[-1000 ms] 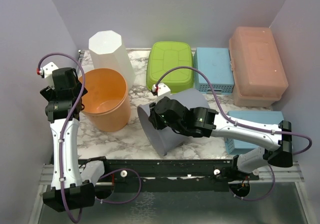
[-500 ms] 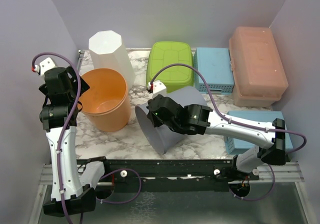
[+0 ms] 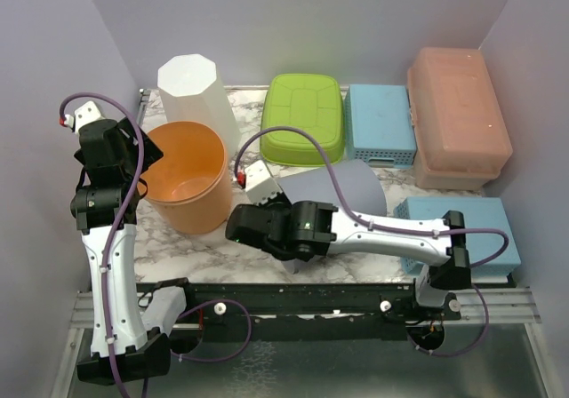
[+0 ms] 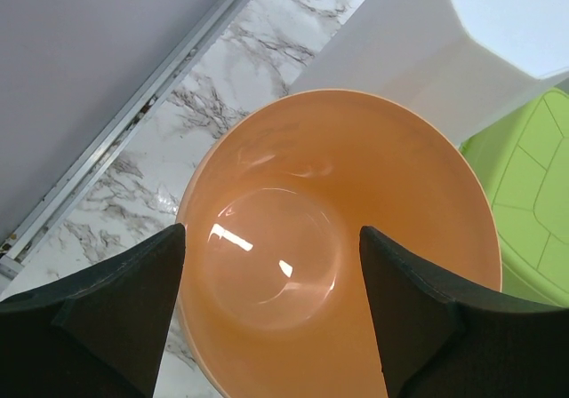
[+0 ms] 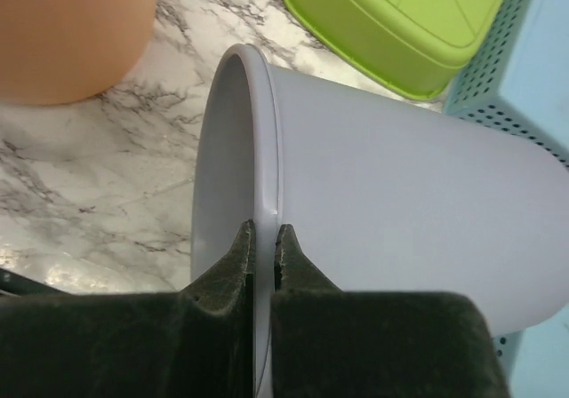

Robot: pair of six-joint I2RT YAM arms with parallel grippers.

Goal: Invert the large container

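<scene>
On marbled tabletop (image 3: 206, 249): right gripper (image 5: 264, 230) pinches rim of smooth grey round bucket (image 5: 400, 202); left gripper (image 4: 271, 231) wide.

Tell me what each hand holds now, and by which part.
The right hand is shut on the grey container, pinching its rim, one finger inside the wall and one outside. The left hand is open above the orange bucket, holding nothing.

Place: a robot test cell in a lab.
Enclosure: plain pale lilac wall panels (image 3: 302, 25) around a white marble-patterned tabletop (image 3: 213, 247).
Mounting: a black metal rail (image 3: 293, 296) carrying a white-and-black left arm (image 3: 111, 256) and right arm (image 3: 391, 232).
Props: grey round plastic container (image 3: 347, 183), orange round plastic bucket (image 3: 182, 180), lime-green lidded plastic box (image 3: 304, 114).
</scene>
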